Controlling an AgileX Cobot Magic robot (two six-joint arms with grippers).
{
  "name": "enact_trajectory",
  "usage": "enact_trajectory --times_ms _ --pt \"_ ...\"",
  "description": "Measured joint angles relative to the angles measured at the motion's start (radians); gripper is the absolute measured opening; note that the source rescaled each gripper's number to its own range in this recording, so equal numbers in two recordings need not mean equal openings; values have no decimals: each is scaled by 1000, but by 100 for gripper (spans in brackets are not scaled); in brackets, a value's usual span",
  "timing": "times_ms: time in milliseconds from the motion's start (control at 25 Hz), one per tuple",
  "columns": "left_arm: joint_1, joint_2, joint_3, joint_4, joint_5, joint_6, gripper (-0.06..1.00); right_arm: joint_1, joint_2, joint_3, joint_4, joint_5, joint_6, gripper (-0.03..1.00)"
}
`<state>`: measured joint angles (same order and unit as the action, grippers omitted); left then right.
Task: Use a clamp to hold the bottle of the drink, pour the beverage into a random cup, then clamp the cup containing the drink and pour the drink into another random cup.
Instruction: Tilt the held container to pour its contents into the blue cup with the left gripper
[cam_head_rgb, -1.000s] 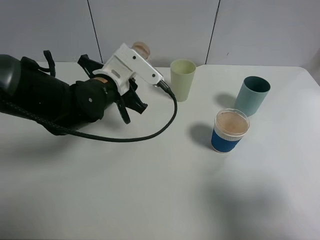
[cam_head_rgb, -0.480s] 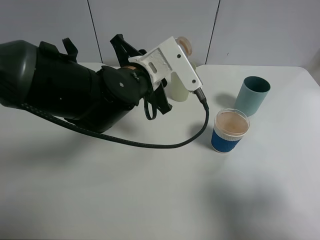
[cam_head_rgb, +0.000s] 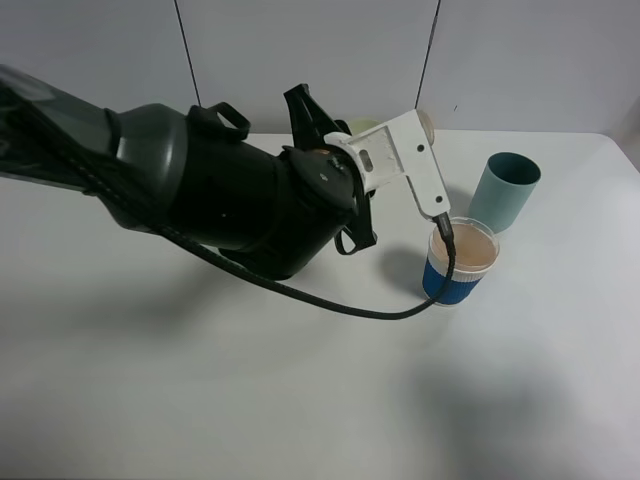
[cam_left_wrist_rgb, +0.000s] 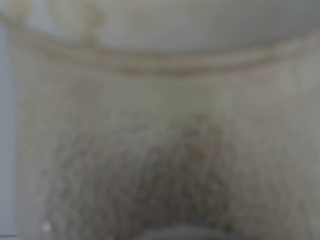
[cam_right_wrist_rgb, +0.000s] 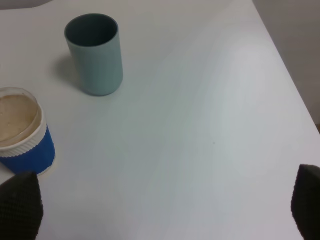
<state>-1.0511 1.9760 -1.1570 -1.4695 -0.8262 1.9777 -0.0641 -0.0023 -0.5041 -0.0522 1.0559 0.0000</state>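
You have on the surface (cam_head_rgb: 300, 400) one blue-banded cup (cam_head_rgb: 455, 275), one teal cup (cam_head_rgb: 505, 190), one yellow-green tumbler (cam_head_rgb: 365, 126); also one bottle (cam_head_rgb: 426, 124).

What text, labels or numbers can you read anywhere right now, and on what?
None can be read.
The blue-banded cup and the teal cup are plain.
The bottle fills the left wrist view as a blur, so any label on it is unreadable.
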Motion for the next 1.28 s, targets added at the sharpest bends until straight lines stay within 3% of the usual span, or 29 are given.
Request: enact_trajectory --times_ms 280,560,960,1280 --pt "-26 78 -92 -69 34 123 2 0 0 0 0 0 0 100" --pt "-42 123 -114 -86 71 225 2 0 0 0 -1 0 0 100" --pt "-43 127 -114 19 -16 234 2 0 0 0 -1 0 0 100" --pt "-43 127 -114 83 -24 234 2 0 0 0 -1 0 0 100"
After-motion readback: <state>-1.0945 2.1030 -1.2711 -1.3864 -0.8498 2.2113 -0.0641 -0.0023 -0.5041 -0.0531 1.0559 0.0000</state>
